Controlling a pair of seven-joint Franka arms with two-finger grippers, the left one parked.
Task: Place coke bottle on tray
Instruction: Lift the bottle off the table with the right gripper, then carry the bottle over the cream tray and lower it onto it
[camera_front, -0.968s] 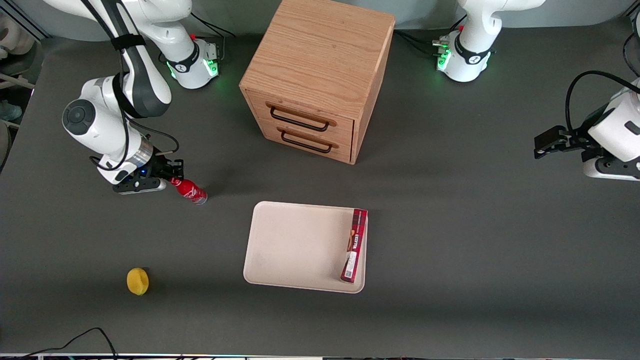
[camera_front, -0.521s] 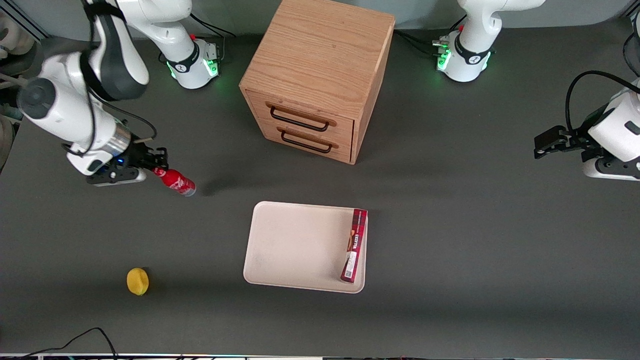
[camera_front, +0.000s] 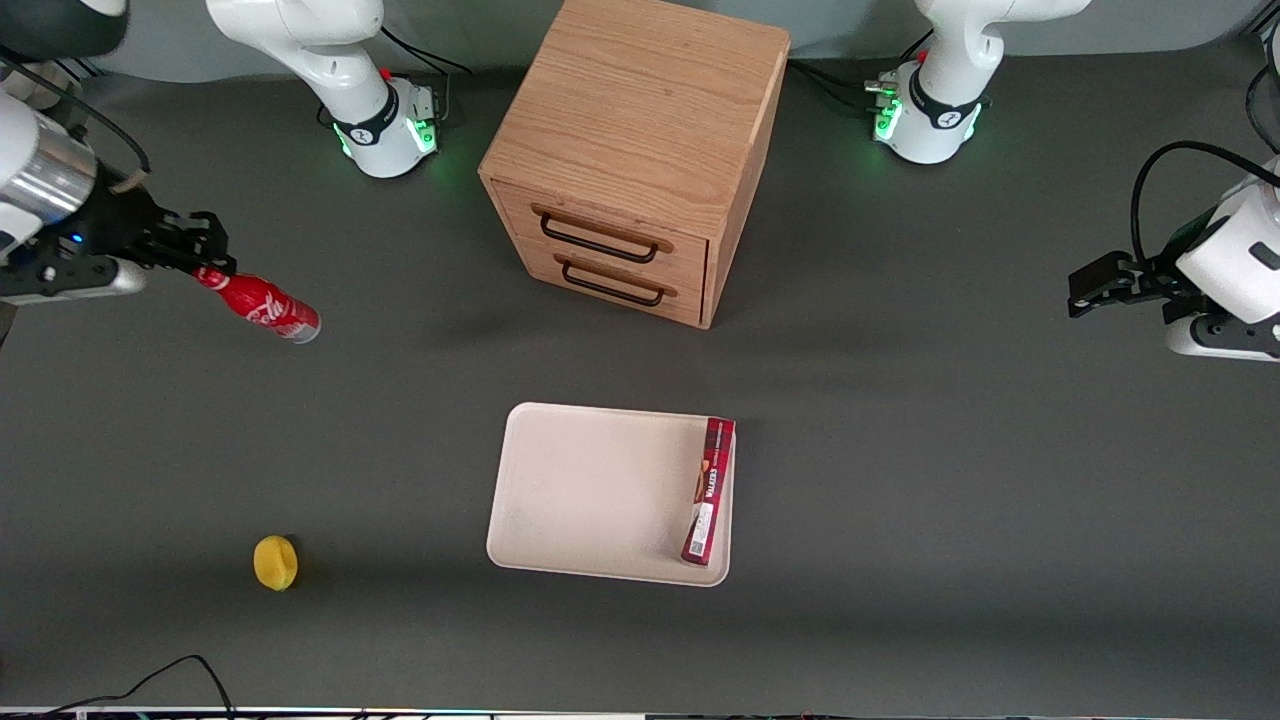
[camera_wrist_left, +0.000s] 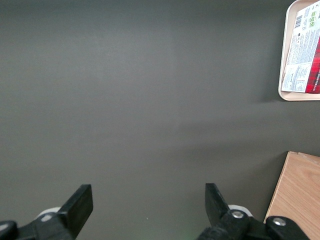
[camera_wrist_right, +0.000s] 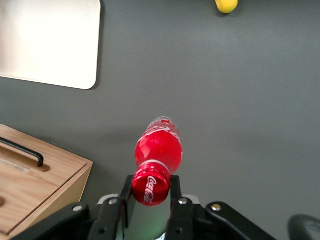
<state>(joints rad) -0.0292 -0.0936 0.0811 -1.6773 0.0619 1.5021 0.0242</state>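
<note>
Red coke bottle (camera_front: 262, 308), gripped at its cap by the gripper (camera_front: 203, 262) at the frame's upper left, should travel level to the bare part of the tray (camera_front: 590, 490), clear of the dark-red box (camera_front: 708, 490).

Dark gray table (camera_front: 900, 480) has a wooden drawer cabinet (camera_front: 640, 150), the cream tray (camera_front: 590, 490) nearer the camera, and a lemon (camera_front: 275, 562). The end effector (camera_front: 205, 262) is up off it, toward the working arm's end.

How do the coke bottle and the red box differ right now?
The coke bottle is round and held by its cap in the gripper, lifted off the table; the red box is flat, long and rests on the tray. The bottle is toward the working arm's end, away from the tray. Both are red.
</note>
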